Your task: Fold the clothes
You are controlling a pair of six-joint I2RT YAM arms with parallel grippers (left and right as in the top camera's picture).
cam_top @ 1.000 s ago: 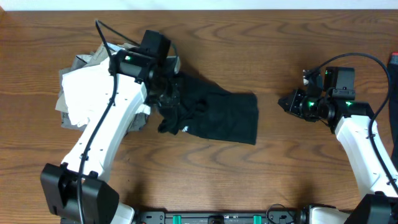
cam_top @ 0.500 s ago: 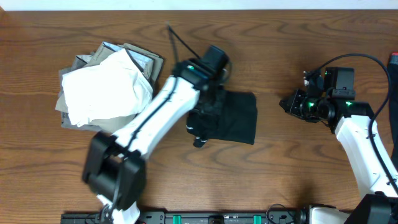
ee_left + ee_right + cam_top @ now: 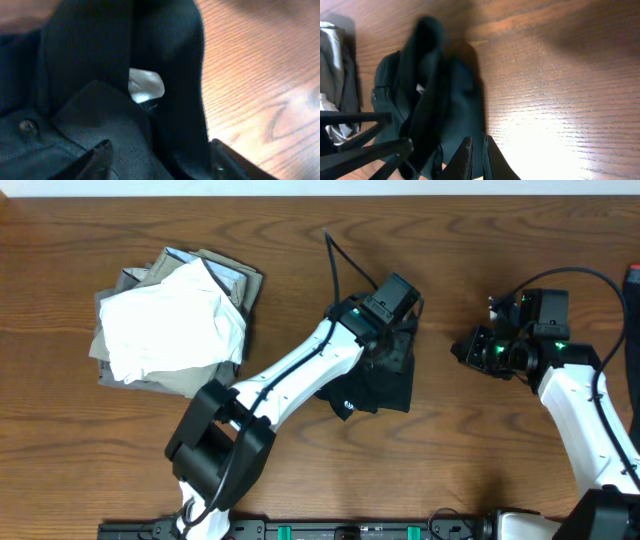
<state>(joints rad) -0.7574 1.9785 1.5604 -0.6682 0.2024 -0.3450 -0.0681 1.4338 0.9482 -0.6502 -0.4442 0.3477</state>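
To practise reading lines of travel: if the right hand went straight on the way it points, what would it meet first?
Probably the black shirt, at its near edge: the shut right hand points toward it across the table. Its tilt is unclear, so it might touch wood first.

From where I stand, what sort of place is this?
Probably a robot test bench, not a laundry: a white left arm and right arm stand at a wooden table, with a black shirt and a pile of pale clothes on it.
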